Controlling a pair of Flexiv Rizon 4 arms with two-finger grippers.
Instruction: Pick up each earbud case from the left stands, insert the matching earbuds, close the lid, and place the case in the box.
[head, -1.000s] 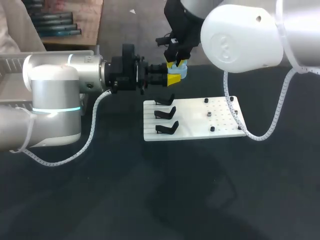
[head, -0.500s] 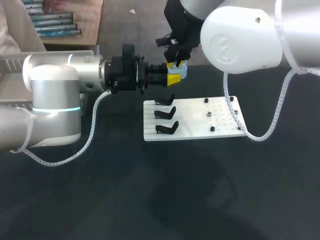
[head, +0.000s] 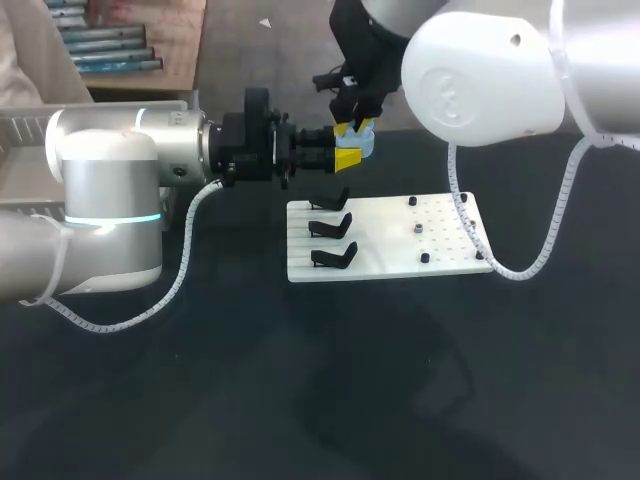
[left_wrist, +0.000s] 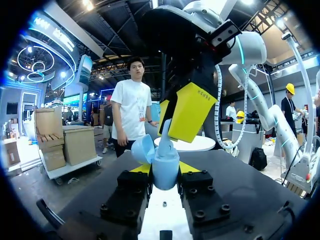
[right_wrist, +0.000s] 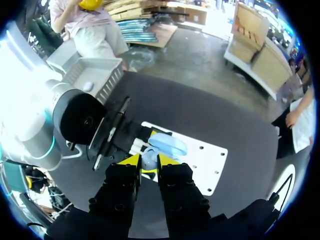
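Note:
A light blue earbud case (head: 362, 145) hangs above the far left corner of the white board (head: 390, 262), its lid (left_wrist: 142, 149) swung open. My left gripper (head: 347, 157) comes in level from the left and is shut on the case's body (left_wrist: 166, 167). My right gripper (head: 352, 128) points down from above, right over the open case. It is shut on a pale blue earbud (right_wrist: 148, 158), whose stem (left_wrist: 165, 134) dips into the case. Three black stands (head: 331, 226) on the board's left side are bare.
Small dark pegs (head: 425, 258) dot the board's right half. A grey box (right_wrist: 92, 75) stands off the table's left end, with a pale case (right_wrist: 88, 86) inside. Dark tabletop (head: 300, 400) spreads in front of the board.

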